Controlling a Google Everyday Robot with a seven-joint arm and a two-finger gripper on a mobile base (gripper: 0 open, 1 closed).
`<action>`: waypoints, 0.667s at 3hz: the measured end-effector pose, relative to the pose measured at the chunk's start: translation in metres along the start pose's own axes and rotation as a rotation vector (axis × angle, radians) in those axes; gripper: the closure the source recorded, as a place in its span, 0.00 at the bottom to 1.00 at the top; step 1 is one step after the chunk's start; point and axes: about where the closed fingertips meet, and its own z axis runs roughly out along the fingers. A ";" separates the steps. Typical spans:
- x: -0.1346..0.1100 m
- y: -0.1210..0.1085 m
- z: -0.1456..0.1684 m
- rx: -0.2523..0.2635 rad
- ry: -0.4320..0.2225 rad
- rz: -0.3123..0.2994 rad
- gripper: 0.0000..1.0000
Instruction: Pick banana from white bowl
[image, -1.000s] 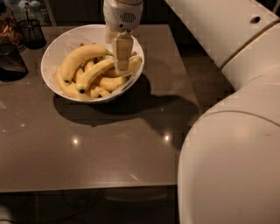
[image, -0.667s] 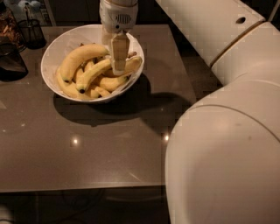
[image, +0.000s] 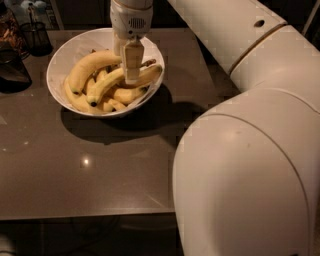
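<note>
Hanging straight down into the white bowl, the gripper sits just right of the bowl's middle, its pale tip in front of the fruit heaped there. Whether it is wide, narrow or clamped on anything cannot be told from this view. The banana, the long slim one, lies slantwise across the bowl's middle on top of the heap. Its dark tip points toward the bowl's near left side and its other end reaches the right rim. The gripper's tip crosses it a little past its midpoint, and contact between them cannot be made out. A thicker, strongly arched banana rests on the far left side of the bowl, just beside the slim one, and shorter bananas fill the bottom beneath them. The bowl stands on a dark grey counter and casts a shadow toward its near right. A dark wire-mesh cup stands beyond the bowl's left rim, apart from it. The robot's bulky white arm fills the space right of the bowl.
</note>
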 end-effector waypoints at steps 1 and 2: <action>-0.002 -0.003 0.004 -0.007 0.000 -0.009 0.41; -0.004 -0.005 0.006 -0.012 0.001 -0.018 0.51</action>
